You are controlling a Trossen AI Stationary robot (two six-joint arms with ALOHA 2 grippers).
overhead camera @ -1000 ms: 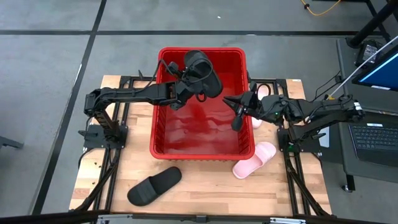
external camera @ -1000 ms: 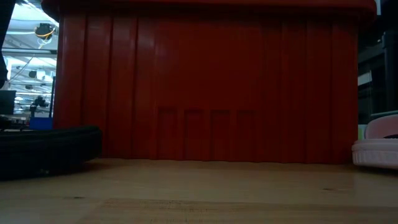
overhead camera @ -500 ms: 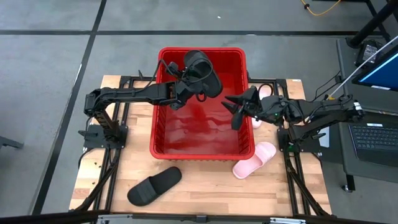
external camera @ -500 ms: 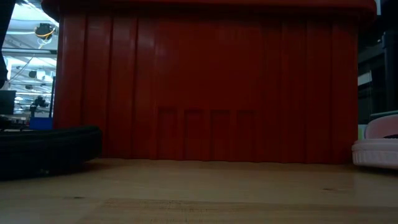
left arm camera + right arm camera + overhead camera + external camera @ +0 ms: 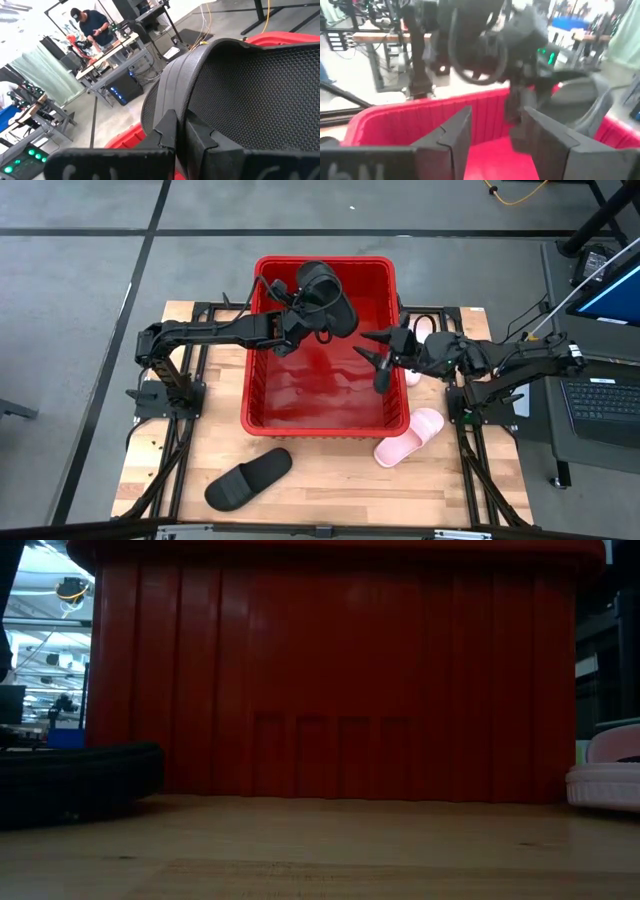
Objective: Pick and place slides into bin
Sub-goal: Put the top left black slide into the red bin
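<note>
From above, a large rectangular bright red plastic bin point(image 5: 320, 345) with a rolled rim sits on a pale wooden desk point(image 5: 330, 480). The left gripper point(image 5: 308, 312) hangs over the bin's far end, its fingers clenched on a matte black slide sandal point(image 5: 326, 297) held above the glossy red floor. The right gripper point(image 5: 377, 352) reaches over the bin's right rim, fingers partly open and holding nothing. A second black sandal point(image 5: 248, 479) lies on the desk in front of the bin's near wall. One pale pink sandal point(image 5: 409, 437) touches the bin's near right corner; another point(image 5: 420, 330) shows partly behind the right arm. Grey concrete floor surrounds the desk.

At desk level, the bin's ribbed red wall point(image 5: 330, 680) fills the view, black sandal point(image 5: 80, 780) left, pink sandal point(image 5: 605, 780) right.

The left wrist view shows the black sandal's textured sole point(image 5: 250, 95) close up, a person point(image 5: 92, 25) at a workbench beyond.

The right wrist view shows its two dark fingers point(image 5: 455, 137) apart, the bin's red rim point(image 5: 395, 115) ahead.
</note>
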